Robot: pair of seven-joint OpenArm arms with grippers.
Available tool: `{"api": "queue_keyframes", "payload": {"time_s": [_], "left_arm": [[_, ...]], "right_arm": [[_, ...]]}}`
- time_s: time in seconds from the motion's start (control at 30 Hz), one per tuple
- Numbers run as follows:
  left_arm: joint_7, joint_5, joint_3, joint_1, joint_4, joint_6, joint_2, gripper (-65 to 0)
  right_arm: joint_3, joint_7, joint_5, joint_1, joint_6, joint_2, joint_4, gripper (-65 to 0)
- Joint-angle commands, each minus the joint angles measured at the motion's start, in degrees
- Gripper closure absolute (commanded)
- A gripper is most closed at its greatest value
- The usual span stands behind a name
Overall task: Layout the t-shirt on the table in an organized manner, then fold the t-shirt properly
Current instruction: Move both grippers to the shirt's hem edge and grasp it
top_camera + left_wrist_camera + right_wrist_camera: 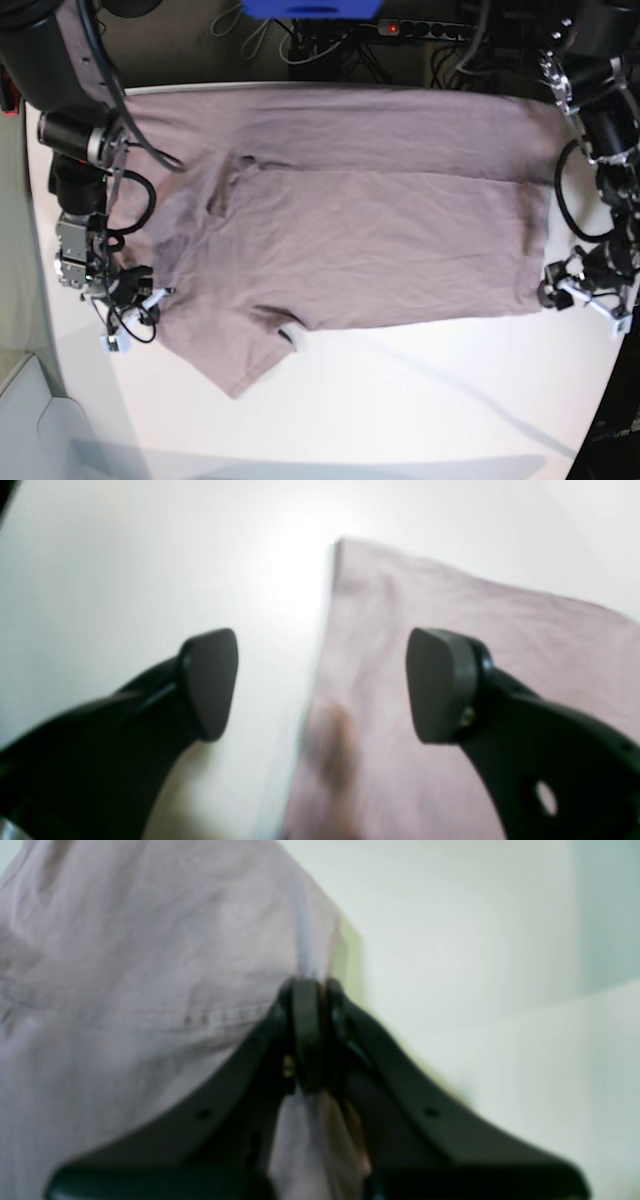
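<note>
Now the t-shirt [350, 220] lies spread across the tabletop [420, 420]; the right pincer [312, 990] pinches its sleeve edge, while the left pincer [322, 685] hangs spread over the hem.

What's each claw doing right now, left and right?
Left claw: open, empty, over the edge of the t-shirt.
Right claw: closed on the t-shirt's edge.

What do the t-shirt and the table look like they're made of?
t-shirt: thin, soft woven or knit cloth, probably cotton, matte mauve; it creases finely and shows a stitched hem in the right wrist view.
table: smooth hard white top, perhaps laminate; mostly matte, with a soft glare patch in the left wrist view.
</note>
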Motion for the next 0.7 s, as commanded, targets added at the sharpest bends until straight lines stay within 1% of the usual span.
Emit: {"api": "queue_keyframes", "payload": {"time_s": [0.0,0.1,0.17,0.27,0.37,0.47,0.57,0.6,0.67], "left_arm": [[-2.4,0.8,1.6,-2.1,-1.4,0.0,-1.1,-51.2],[-8.3,4.4,7.2,-6.3,-10.2,0.0,-1.0,-51.2],[-11.2,6.2,9.1,-9.0,-17.1,0.0,-1.0,-50.9],[-15.4,7.5,9.5,-11.2,-25.4,0.0,-0.9,-50.8],[-20.8,7.6,9.7,-11.7,-29.0,-0.2,-0.9,-50.8],[-23.3,7.6,9.8,-11.8,-30.7,-0.3,-0.9,-50.8],[-24.1,7.7,9.8,-11.9,-31.2,-0.3,-0.8,-50.8],[-24.2,8.1,10.7,-11.9,-31.2,-0.3,-0.7,-50.8],[-24.3,9.6,14.8,-11.9,-31.2,-0.3,-0.2,-50.8]], "right_arm": [[0.0,-0.7,-0.3,1.2,-0.2,0.5,0.5,0.0],[0.2,-0.7,-0.3,1.2,-0.2,0.6,0.5,0.0],[0.3,-0.7,-0.3,1.1,-0.2,0.6,0.5,0.0],[0.3,-0.7,-0.3,1.1,-0.2,1.3,0.5,0.0],[0.3,-0.7,-0.3,1.1,-0.2,1.6,0.5,0.0],[0.3,-0.7,-0.3,1.1,-0.2,1.6,0.5,0.0],[0.3,-0.7,-0.3,1.1,-0.2,1.7,0.5,0.0],[0.3,-0.7,-0.3,1.1,-0.2,1.7,0.5,0.0],[0.3,-0.7,-0.3,1.1,-0.2,1.7,0.5,0.0]]}}
